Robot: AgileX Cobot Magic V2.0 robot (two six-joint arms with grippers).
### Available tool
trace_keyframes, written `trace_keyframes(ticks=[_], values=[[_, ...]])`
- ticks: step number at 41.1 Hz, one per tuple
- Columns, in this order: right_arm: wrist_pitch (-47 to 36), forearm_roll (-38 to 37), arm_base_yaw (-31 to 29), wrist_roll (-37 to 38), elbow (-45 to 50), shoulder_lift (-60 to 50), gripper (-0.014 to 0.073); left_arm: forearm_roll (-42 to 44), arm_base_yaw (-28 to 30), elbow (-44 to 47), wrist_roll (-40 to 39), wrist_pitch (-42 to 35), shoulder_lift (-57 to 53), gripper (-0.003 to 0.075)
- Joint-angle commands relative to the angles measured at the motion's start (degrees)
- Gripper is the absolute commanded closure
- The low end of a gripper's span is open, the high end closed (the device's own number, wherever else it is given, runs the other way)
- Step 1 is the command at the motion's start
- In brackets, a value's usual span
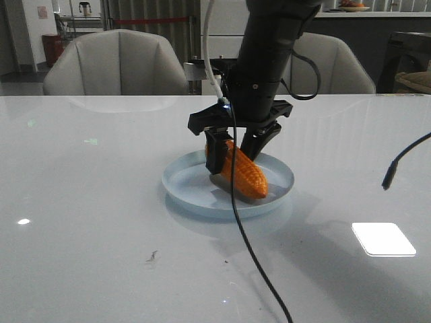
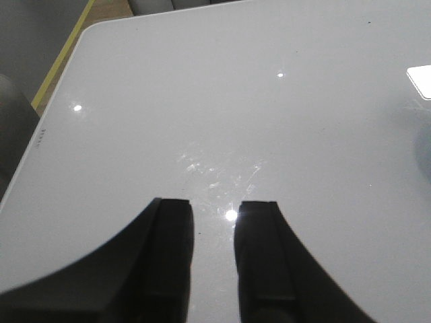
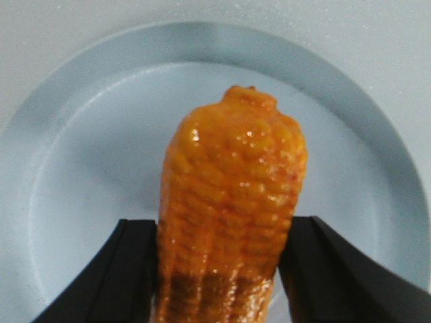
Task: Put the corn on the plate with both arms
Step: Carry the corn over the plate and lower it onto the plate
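Right jaws (image 3: 225, 269) clamp the corn (image 3: 232, 202) at its thick end, a finger on each side; the corn is tilted, tip low over the plate (image 1: 182, 185), contact with the plate unclear. Plate sits mid-table (image 1: 81, 202). Left jaws (image 2: 213, 249) narrowly parted, holding nothing, above bare table. A black cable (image 1: 252, 259) crosses in front of corn and plate. Grey chairs (image 1: 118, 64) behind the table; loose cable end (image 1: 397, 168) at right.
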Motion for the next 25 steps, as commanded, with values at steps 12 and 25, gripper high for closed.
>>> trace_keyframes(ticks=[12, 25], values=[[0.02, 1.50, -0.14, 0.86, -2.41, -4.19, -0.0007, -0.30, 0.06, -1.63, -0.54, -3.98, -0.03, 0.0466], [5.92, 0.44, -0.37, 0.86, -2.41, -11.51, 0.0023, -0.30, 0.06, -1.63, -0.54, -3.98, -0.03, 0.0466]])
